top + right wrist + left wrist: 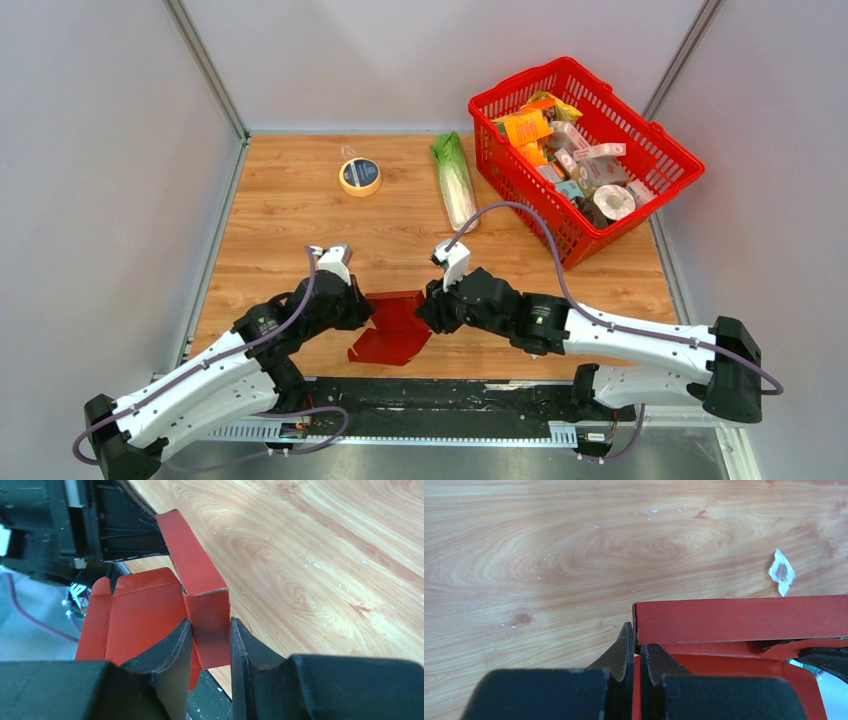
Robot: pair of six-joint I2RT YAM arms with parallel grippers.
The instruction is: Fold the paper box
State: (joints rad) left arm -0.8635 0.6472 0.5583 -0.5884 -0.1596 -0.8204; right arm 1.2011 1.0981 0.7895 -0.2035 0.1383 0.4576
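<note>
While the left gripper (636, 647) pinches the thin paper box (739, 620), right gripper (210, 626) straddling its creased upright panel, grip unclear.

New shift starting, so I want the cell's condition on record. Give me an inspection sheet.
Surface: wooden table top, one white scrap.
Job's things: dark-red cardboard paper box, partly folded, one wall raised.
Clutter: red plastic mesh basket of packets; yellow tape roll; green leafy vegetable.
Grippers: left gripper shut on box edge; right gripper pinching box corner.
Cables: purple cables looping over both arms.
Surroundings: grey walls.
</note>
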